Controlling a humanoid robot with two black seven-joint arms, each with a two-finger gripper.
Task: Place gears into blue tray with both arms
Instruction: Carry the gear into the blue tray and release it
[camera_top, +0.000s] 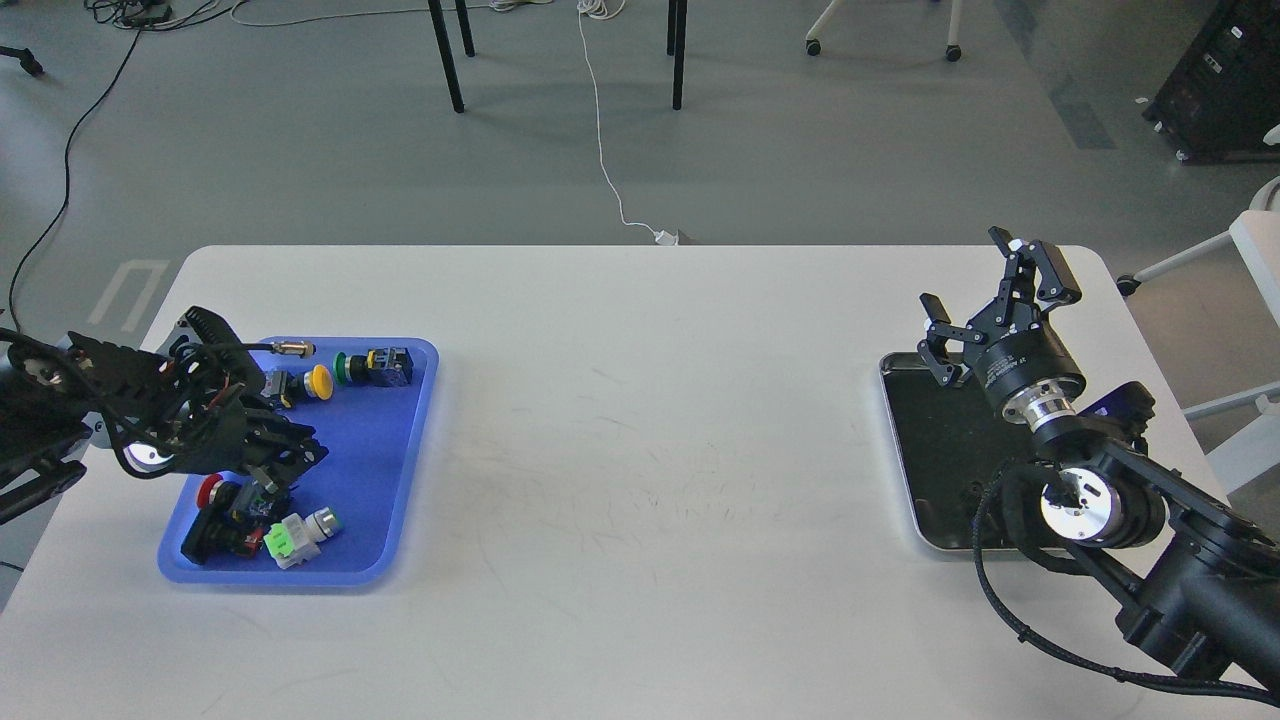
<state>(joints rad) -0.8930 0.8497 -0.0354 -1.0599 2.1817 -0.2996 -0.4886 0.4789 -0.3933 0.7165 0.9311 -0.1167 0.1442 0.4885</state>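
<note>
The blue tray (372, 452) lies at the table's left and holds several coloured-cap button switches. My left gripper (288, 462) hangs low over the tray's left-middle, just above the red-cap switch (209, 490). It is dark and tangled with cables, so its fingers cannot be told apart. My right gripper (987, 300) stands open and empty, pointing level toward the back over the far end of the silver tray (899, 450). No gears can be made out: the silver tray's black floor shows only a faint dark speck, and my right arm hides part of it.
A yellow-cap switch (320, 380) and a green-cap switch (375, 367) lie at the blue tray's back, and a white-and-green one (300, 532) at its front. A white chair (1245, 300) stands off the table's right edge. Bare white tabletop (650, 450) separates the trays.
</note>
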